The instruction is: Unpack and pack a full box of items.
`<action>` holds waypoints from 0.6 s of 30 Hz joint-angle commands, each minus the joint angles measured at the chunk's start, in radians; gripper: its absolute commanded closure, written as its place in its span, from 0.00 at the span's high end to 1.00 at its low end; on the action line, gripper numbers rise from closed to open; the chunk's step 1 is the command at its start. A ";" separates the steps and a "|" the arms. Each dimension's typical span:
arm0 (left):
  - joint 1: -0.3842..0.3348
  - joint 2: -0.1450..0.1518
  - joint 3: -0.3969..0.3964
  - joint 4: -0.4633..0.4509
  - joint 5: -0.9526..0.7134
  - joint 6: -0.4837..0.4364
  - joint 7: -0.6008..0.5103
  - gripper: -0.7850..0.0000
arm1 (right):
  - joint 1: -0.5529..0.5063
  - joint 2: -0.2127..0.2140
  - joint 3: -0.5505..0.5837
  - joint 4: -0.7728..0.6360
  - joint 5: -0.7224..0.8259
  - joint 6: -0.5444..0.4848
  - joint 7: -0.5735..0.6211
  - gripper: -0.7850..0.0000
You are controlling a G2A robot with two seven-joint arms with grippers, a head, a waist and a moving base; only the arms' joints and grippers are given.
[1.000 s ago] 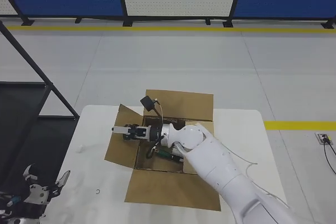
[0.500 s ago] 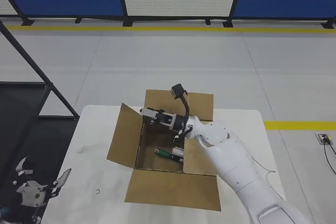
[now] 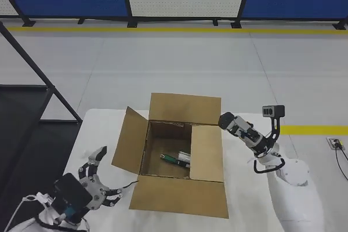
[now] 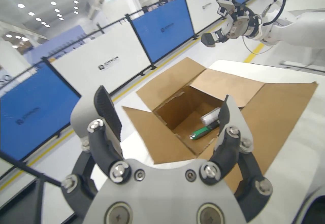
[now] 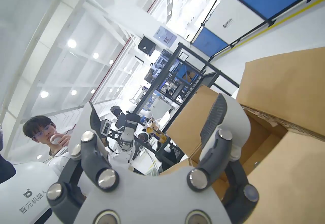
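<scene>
The left gripper [image 3: 110, 173], open and empty, hangs over the white desk [image 3: 98, 130] just beside the open cardboard box [image 3: 177, 198]. A green pen-like item [image 3: 171, 158] and a white item [image 3: 184, 155] lie on its floor. The right gripper [image 3: 226, 121], spread wide, holds nothing right of the box.

1 cardboard box [image 3: 180, 197], 1 green item [image 3: 171, 158], maybe 1 white pkg [image 3: 184, 155], 2 claws [image 3: 107, 174] [image 3: 226, 121]

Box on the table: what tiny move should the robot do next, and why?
Probably lower the left gripper into the box toward the green pen. That gripper is open, empty and just outside the box's near corner. In its wrist view it faces the opening, and the pen lies on the box floor.
</scene>
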 commanded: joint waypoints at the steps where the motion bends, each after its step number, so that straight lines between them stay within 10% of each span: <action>1: -0.150 -0.005 0.137 0.069 -0.023 0.030 -0.137 1.00 | -0.072 0.010 0.068 -0.048 0.029 -0.001 -0.019 1.00; 4: -0.283 -0.014 0.266 0.155 -0.058 0.045 -0.260 1.00 | -0.139 0.021 0.123 -0.073 0.056 -0.005 -0.040 1.00; 18: -0.302 -0.019 0.289 0.205 -0.086 0.083 -0.264 1.00 | -0.168 0.026 0.131 -0.095 0.073 0.020 -0.070 1.00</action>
